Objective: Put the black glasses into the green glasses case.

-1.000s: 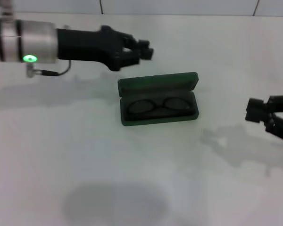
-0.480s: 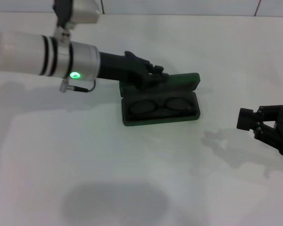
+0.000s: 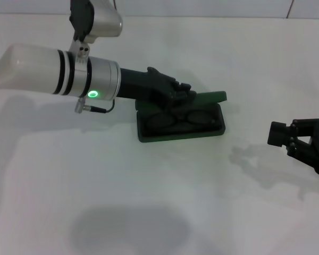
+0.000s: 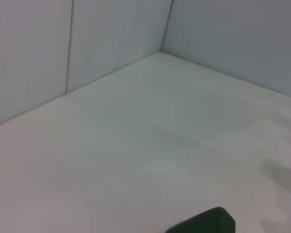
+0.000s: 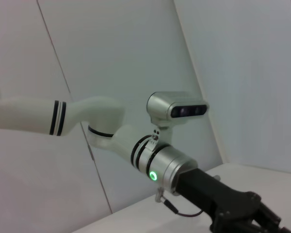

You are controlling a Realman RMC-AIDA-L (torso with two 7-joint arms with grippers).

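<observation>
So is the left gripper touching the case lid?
Touching: in the head view the left gripper presses on the lid of the green glasses case, which is tipped partly down.

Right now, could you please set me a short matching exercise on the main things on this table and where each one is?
Things:
1. black glasses
2. left gripper
3. right gripper
4. green glasses case

Places:
A. on the lid's far edge
B. lid half lowered, base on the table
C. apart, to the case's right
D. inside the case

Pairs: 1-D, 2-A, 3-C, 4-B
</observation>
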